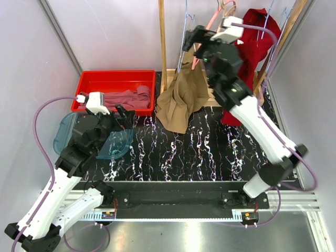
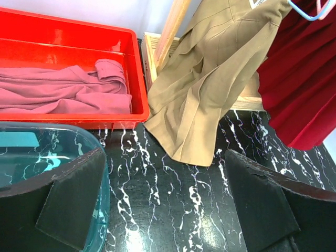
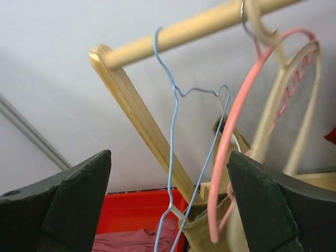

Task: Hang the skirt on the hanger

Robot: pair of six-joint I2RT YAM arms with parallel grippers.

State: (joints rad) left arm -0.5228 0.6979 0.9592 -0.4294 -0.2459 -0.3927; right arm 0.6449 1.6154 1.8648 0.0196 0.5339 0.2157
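The tan skirt [image 1: 181, 100] hangs from the wooden rack, its hem resting on the black marbled table [image 1: 210, 152]. In the right wrist view its waist [image 3: 207, 231] sits at the lower corner of the light-blue wire hanger [image 3: 172, 152], whose hook is over the wooden rod [image 3: 199, 23]. My right gripper [image 1: 198, 43] is up at the rod, open, with the hanger's wires between its fingers [image 3: 79, 199] but untouched. My left gripper [image 1: 122, 116] hovers high over the table, open and empty, left of the skirt [image 2: 210, 79].
A red bin [image 1: 89, 79] at the back left holds a mauve cloth [image 1: 126, 98]. A teal clear container [image 1: 113, 143] lies under my left arm. A pink hanger [image 3: 239, 126], a pale wooden hanger [image 3: 296, 100] and a dark red garment [image 1: 254, 50] share the rack.
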